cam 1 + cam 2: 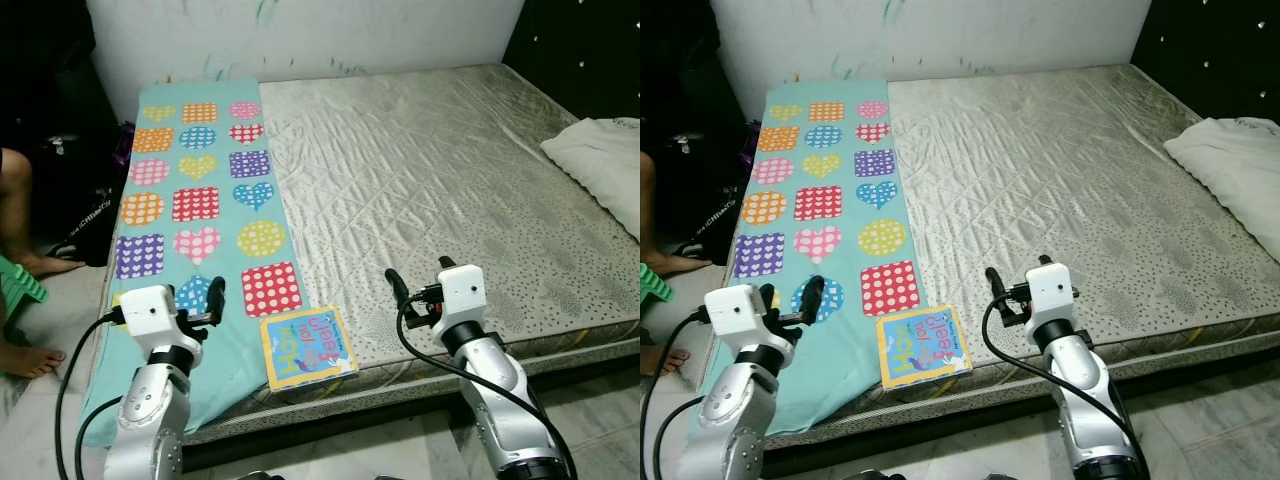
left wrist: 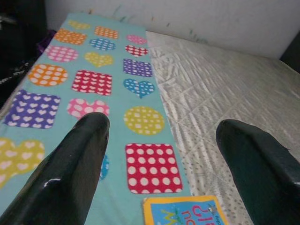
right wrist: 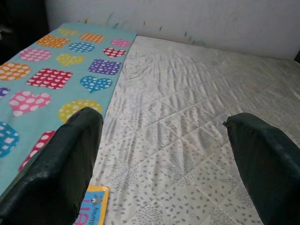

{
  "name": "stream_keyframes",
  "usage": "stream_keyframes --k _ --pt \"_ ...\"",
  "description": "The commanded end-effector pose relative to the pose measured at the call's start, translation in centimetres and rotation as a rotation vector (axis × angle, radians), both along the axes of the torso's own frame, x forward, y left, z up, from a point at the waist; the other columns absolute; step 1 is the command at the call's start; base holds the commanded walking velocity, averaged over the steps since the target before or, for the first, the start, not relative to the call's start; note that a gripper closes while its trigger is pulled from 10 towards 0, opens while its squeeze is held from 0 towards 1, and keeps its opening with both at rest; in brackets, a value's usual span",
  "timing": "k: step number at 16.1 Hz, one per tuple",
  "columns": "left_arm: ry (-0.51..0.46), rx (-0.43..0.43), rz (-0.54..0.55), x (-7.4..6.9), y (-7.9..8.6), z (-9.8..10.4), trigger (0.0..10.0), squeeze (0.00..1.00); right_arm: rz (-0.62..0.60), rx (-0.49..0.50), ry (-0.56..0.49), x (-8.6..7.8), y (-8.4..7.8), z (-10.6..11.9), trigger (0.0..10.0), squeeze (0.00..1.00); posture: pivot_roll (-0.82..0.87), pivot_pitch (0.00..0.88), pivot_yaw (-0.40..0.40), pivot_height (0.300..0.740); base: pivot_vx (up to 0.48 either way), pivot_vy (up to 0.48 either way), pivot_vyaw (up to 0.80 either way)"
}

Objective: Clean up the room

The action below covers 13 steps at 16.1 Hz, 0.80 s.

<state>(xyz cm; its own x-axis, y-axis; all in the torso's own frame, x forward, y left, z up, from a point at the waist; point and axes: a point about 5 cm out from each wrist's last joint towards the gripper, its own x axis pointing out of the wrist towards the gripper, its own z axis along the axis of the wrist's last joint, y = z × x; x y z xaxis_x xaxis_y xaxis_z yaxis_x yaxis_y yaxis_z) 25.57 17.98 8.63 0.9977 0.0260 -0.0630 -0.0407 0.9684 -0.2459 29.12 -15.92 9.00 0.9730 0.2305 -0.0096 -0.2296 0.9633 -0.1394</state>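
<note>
I'm standing the robot at the foot of the bed (image 1: 450, 170), both arms raised in front of me over the near edge. The left gripper (image 2: 159, 154) has its fingers spread wide with nothing between them, and the right gripper (image 3: 164, 154) is the same: wide apart and empty.

The thing I judge to be the job here is the children's book (image 1: 308, 347), lying flat at about 6 o'clock on the mattress, right at the near edge, with one side resting on the teal patterned blanket (image 1: 200, 190) and the other on the bare quilted cover. From my left gripper it sits at roughly 4 o'clock, near; from the right one it is at about 8 o'clock, also near. Neither touches it.

The blanket runs in a long strip from 7 o'clock up to 11 o'clock along the left side of the bed, laid fairly flat. A white pillow (image 1: 605, 160) lies at 2 o'clock by the right edge. A person's bare legs and feet (image 1: 30, 300) are at 9 o'clock on the floor beside the bed (I'd keep the left arm well away from them), next to what may be a dark bag, though it's too shadowed to be sure.

As I read it, tidying has barely begun: the book is not yet picked up, and nothing is in hand.
</note>
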Motion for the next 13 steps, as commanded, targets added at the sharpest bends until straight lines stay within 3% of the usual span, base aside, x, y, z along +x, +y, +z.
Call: stream_keyframes --k 1,5,7,9,13 --pt "0.017 0.015 0.012 -0.1 0.3 -0.2 10.0 0.0 0.002 -0.01 -0.007 0.1 0.1 0.3 10.0 0.0 -0.14 0.097 0.021 0.74 0.0 0.0 0.0" --pt "0.031 0.086 0.056 -0.3 2.3 -0.5 10.0 0.0 -0.003 -0.012 0.025 0.4 0.6 0.8 10.0 0.0 -0.14 0.097 0.023 0.74 0.0 0.0 0.0" --pt "0.039 0.129 0.093 -1.0 3.7 -0.5 10.0 0.0 -0.009 -0.085 0.067 0.2 0.0 0.0 10.0 0.0 -0.12 0.088 0.021 0.74 0.0 0.0 0.0" --pt "0.051 0.156 0.117 -1.9 4.4 -0.8 10.0 0.0 0.036 -0.101 0.057 0.0 0.0 -0.1 10.0 0.0 -0.11 0.08 0.018 0.74 0.0 0.0 0.0" --pt "0.048 0.162 0.139 -2.1 4.5 -1.3 10.0 0.0 0.08 -0.082 0.021 0.9 1.3 0.4 10.0 0.0 -0.08 0.038 0.012 0.74 0.0 0.0 0.0"
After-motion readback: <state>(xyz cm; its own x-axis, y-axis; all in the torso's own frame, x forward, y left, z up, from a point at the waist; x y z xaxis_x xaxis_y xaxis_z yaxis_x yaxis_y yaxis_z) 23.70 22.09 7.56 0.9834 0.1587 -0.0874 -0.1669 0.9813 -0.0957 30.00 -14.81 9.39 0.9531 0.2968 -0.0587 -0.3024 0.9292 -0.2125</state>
